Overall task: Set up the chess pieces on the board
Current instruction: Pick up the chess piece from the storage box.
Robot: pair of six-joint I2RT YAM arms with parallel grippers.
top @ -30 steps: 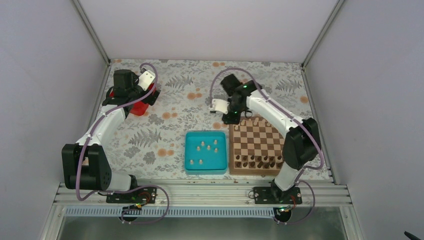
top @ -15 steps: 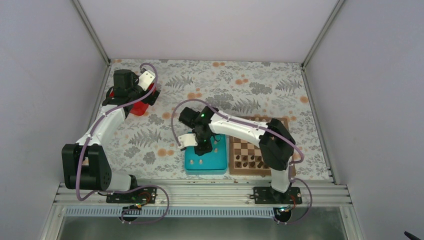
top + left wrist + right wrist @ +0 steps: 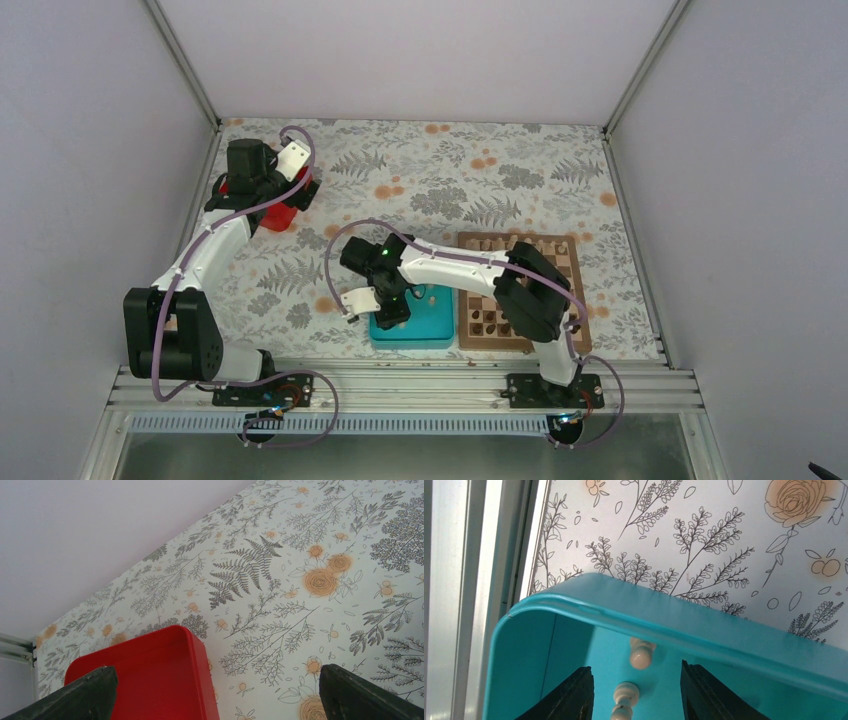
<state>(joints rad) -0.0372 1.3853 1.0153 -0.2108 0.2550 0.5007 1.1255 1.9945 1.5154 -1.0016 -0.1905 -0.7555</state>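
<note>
Right gripper (image 3: 636,690) farther left over tray (image 3: 704,625)

I find the top external camera fixed above and behind the arm bases. It looks down and forward over the whole tabletop (image 3: 420,190) from well back.

The left wrist camera sits low and close and faces obliquely across the tabletop toward a pale wall. The left tool (image 3: 220,700) frames its bottom corners. It shares the red bin (image 3: 150,680) with the top view.

The right wrist camera looks steeply down at very close range, past the right tool (image 3: 636,695). It takes in one corner of the teal tray (image 3: 674,620) beside the aluminium rail (image 3: 454,605). Both also appear in the top view.
</note>
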